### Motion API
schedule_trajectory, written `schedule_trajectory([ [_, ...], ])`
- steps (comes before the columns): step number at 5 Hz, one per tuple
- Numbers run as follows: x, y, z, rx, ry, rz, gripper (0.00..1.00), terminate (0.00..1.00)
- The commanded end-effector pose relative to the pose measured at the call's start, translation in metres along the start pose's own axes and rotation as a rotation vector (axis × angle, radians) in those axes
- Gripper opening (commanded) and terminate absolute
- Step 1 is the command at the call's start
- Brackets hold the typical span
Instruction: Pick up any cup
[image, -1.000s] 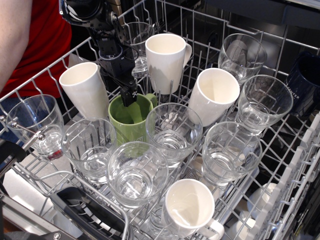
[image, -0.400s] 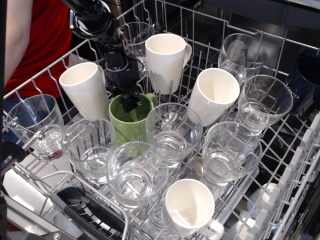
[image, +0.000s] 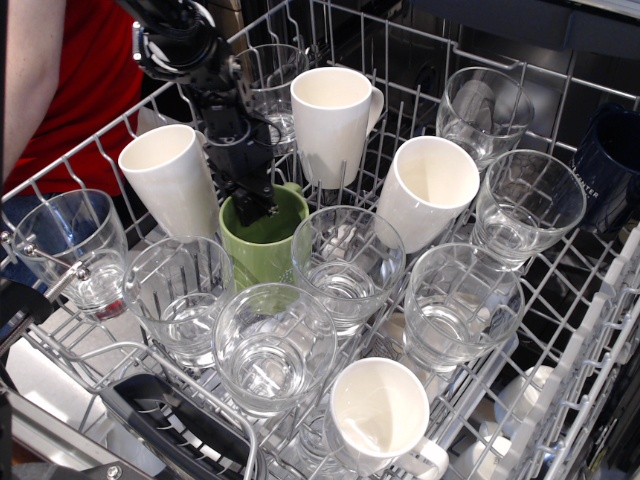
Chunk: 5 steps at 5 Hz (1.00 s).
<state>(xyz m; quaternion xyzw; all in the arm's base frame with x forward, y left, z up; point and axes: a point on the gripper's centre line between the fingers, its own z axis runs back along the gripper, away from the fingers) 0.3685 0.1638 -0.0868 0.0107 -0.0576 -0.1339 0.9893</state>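
The cup is an olive-green mug (image: 262, 240) standing upright in the wire dish rack (image: 560, 330), left of centre, between a tall white mug (image: 172, 180) and a clear glass (image: 345, 262). My black gripper (image: 254, 203) comes down from the upper left. Its fingers sit at the back-left rim of the green mug, one inside the mug and one outside, closed on the rim. The mug's handle (image: 291, 187) peeks out behind the rim on the right.
Three more white mugs (image: 332, 120) (image: 428, 190) (image: 378, 412) and several clear glasses (image: 272, 350) crowd the rack close around the green mug. A dark blue mug (image: 608, 165) is at the right edge. A person in red (image: 70, 80) stands at the left.
The gripper moved straight down onto the green mug's back-left rim. The mug has turned slightly, and its handle shows less.
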Motion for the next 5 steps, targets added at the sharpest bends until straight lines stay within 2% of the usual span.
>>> schedule_trajectory([
  [1, 0.032, 0.016, 0.076, 0.076, -0.093, -0.052, 0.00, 0.00],
  [2, 0.044, 0.013, 0.103, 0.075, -0.131, -0.065, 0.00, 0.00],
  [3, 0.050, 0.006, 0.132, 0.067, -0.115, -0.089, 0.00, 0.00],
  [4, 0.056, 0.014, 0.172, 0.032, -0.106, -0.103, 0.00, 0.00],
  [5, 0.062, 0.019, 0.191, 0.045, -0.036, -0.142, 0.00, 1.00],
])
